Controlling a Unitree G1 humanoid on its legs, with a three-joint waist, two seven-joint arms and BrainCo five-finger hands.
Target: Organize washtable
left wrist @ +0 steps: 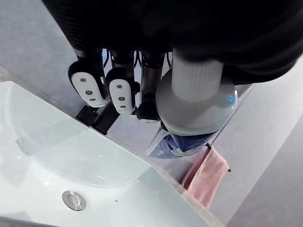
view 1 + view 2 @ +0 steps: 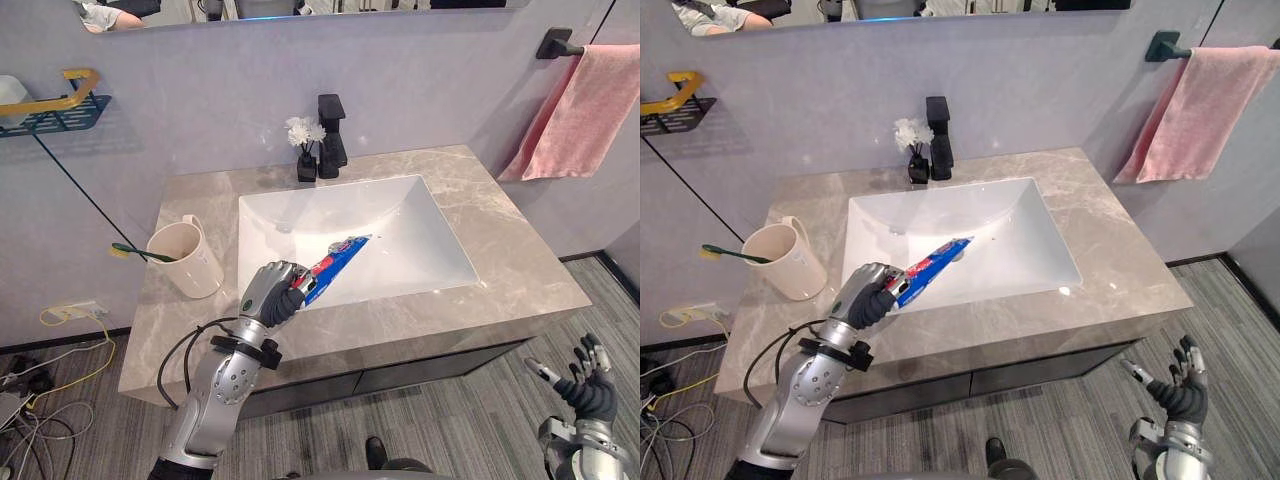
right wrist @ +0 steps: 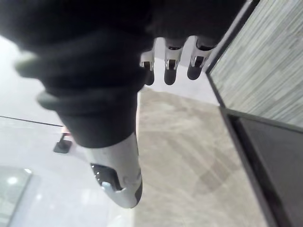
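A: Where was the toothpaste tube (image 2: 338, 256) at that point?

B: In the left hand (image 2: 272, 293), with the fingers curled round its lower end. The tube slanted up and away from the hand, over the front left corner of the basin (image 2: 400, 215), clear of the white surface.

A: Why held by the end like that?

B: I'd judge it left the long part free, so it could be dropped end-first into something narrow. The likely home was the cream cup (image 2: 190, 262) standing on the worktop (image 2: 520, 260) just left of the basin, with a green toothbrush (image 2: 140, 252) lying across its rim.

A: And the right hand (image 2: 585, 385)?

B: Low, off the worktop's front right corner, fingers spread and holding nothing. It wasn't idle, but moving quickly.

A: Anything in the tube's path?

B: No. The black tap (image 2: 331, 135) stood at the back of the basin, well apart. The toothbrush handle poking out might be knocked if the tube went in carelessly.
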